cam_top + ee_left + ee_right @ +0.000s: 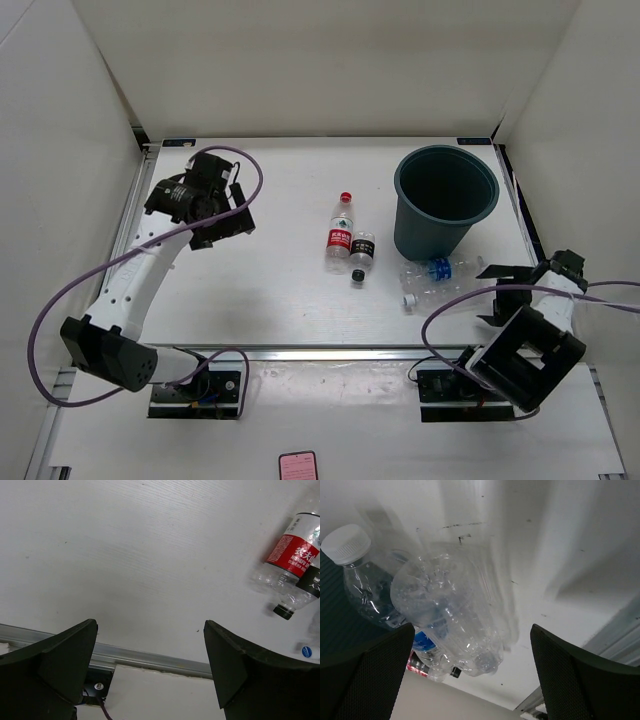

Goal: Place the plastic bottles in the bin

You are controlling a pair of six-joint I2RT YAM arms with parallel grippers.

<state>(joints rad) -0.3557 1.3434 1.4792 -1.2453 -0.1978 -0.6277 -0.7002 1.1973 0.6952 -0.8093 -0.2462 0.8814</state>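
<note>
Two plastic bottles lie side by side mid-table: a red-capped, red-labelled one (341,228) (295,550) and a black-capped, black-labelled one (361,255) (296,597). In front of the dark teal bin (446,200) (332,625) lie a blue-labelled bottle (440,267) (370,590) and an unlabelled clear bottle (425,290) (450,610). My right gripper (497,293) (472,630) is open just right of these two, facing the unlabelled bottle's base and holding nothing. My left gripper (228,226) (150,650) hangs open and empty over bare table, well left of the red-capped bottle.
White walls close in the table at the back and both sides. An aluminium rail (330,352) (150,657) runs along the table's near edge. A purple cable (250,170) loops off the left arm. A small pink object (297,465) lies on the front ledge.
</note>
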